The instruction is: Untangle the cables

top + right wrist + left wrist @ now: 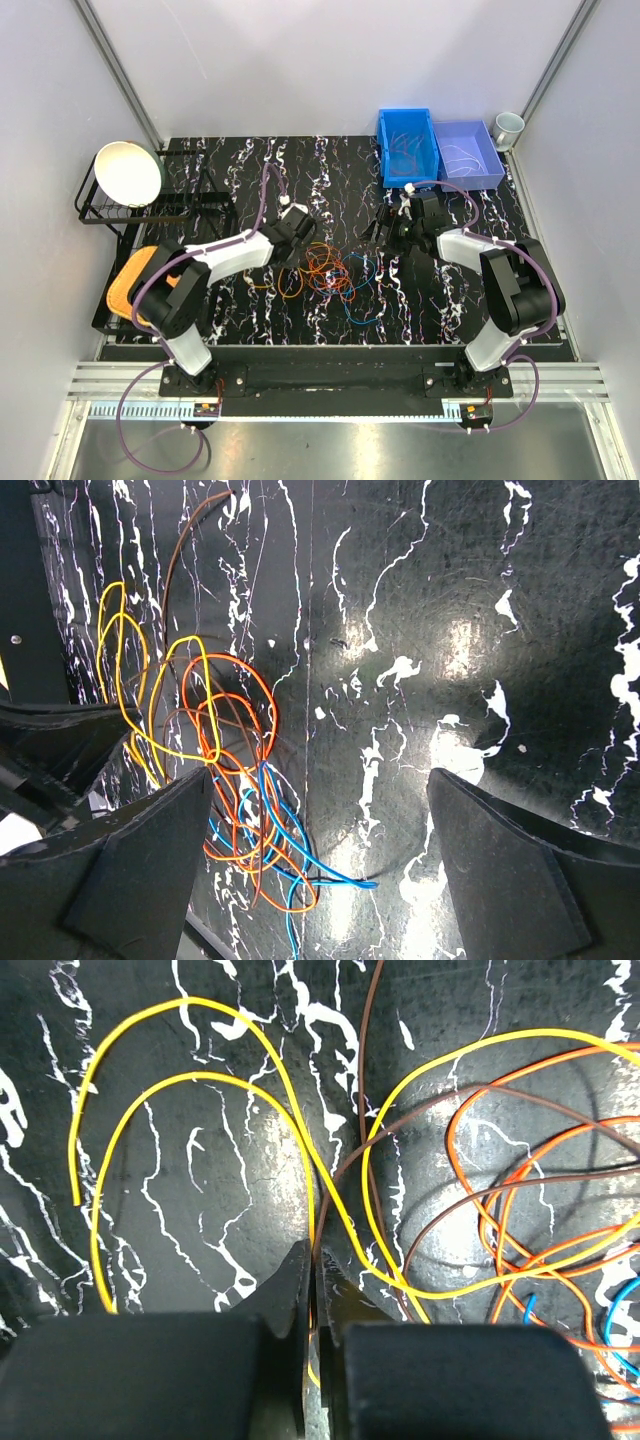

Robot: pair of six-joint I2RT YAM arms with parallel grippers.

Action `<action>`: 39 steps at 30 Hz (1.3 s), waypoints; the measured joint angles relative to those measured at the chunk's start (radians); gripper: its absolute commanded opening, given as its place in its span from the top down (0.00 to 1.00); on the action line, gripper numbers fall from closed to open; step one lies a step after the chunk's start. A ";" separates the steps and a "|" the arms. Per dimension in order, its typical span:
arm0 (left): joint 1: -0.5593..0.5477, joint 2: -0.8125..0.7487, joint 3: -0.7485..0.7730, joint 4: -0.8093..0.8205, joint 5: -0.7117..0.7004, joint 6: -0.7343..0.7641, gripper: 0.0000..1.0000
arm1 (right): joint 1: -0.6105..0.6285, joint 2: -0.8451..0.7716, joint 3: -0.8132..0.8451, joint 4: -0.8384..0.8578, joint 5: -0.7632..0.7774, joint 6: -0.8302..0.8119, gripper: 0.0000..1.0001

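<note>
Your left gripper [312, 1260] is clenched on the yellow cable [200, 1080], pinching it where its inner arc runs down into the fingers. A brown cable [365, 1060] runs into the same gap, and you cannot tell from here whether it is caught too. Your right gripper [330, 870] is spread wide and holds nothing, hanging over bare table just beside the tangle.

The cables [325, 270] lie in a loose knot in the middle of the table [450, 300], between the two arms. They are thin, light and springy, so expect them to keep their curl and drag their neighbours along when you pull. The orange cable [480, 1210] crosses the yellow and brown ones several times, so a hard tug would likely tighten the knot. Take one strand at a free end or an outer loop. The blue cable [300, 850] has an end poking out on the right gripper's side, which looks like a fair place for it to grasp.

The table is black, glossy and veined with white, so thin dark strands are hard to pick out on it and will probably slide easily. Pale walls [330, 60] close in on three sides. Two blue bins [383, 150] stand at the far right and a dish rack [100, 213] at the far left, both well apart from the tangle.
</note>
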 measured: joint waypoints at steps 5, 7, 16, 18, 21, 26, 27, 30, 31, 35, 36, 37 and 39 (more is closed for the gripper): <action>0.000 -0.047 0.011 -0.052 -0.004 -0.002 1.00 | 0.000 0.002 0.000 0.000 -0.001 0.000 0.06; 0.000 -0.079 0.021 -0.080 -0.005 -0.004 1.00 | 0.000 0.002 0.000 0.000 -0.002 0.000 0.06; 0.000 -0.212 0.187 -0.259 -0.010 0.002 1.00 | 0.000 0.002 0.003 0.000 -0.006 -0.001 0.05; 0.000 -0.232 0.295 -0.340 -0.014 0.014 1.00 | 0.000 0.002 0.003 0.000 -0.006 -0.002 0.05; 0.000 -0.252 0.457 -0.404 -0.022 0.029 1.00 | 0.000 0.002 0.003 0.000 -0.006 -0.003 0.04; 0.000 -0.340 0.615 -0.470 -0.011 0.041 1.00 | 0.000 0.002 0.003 0.000 -0.006 -0.004 0.04; 0.000 -0.366 0.630 -0.476 -0.004 0.043 1.00 | 0.000 0.002 0.003 0.000 -0.006 -0.004 0.04; 0.000 -0.453 0.636 -0.481 0.026 0.053 1.00 | 0.000 0.002 0.003 0.000 -0.006 -0.004 0.04; 0.000 -0.489 0.616 -0.463 0.041 0.057 1.00 | 0.000 0.002 0.003 0.000 -0.006 -0.004 0.04; 0.000 -0.615 0.437 -0.383 0.121 0.062 1.00 | 0.000 0.002 0.003 0.000 -0.006 -0.004 0.04; 0.000 -0.634 0.382 -0.363 0.146 0.059 1.00 | 0.000 0.002 0.003 0.000 -0.006 -0.004 0.04; 0.000 -0.646 0.328 -0.342 0.168 0.055 1.00 | 0.000 0.002 0.003 0.000 -0.006 -0.004 0.04; 0.000 -0.647 0.239 -0.315 0.208 0.043 1.00 | 0.000 0.002 0.003 0.000 -0.006 -0.004 0.04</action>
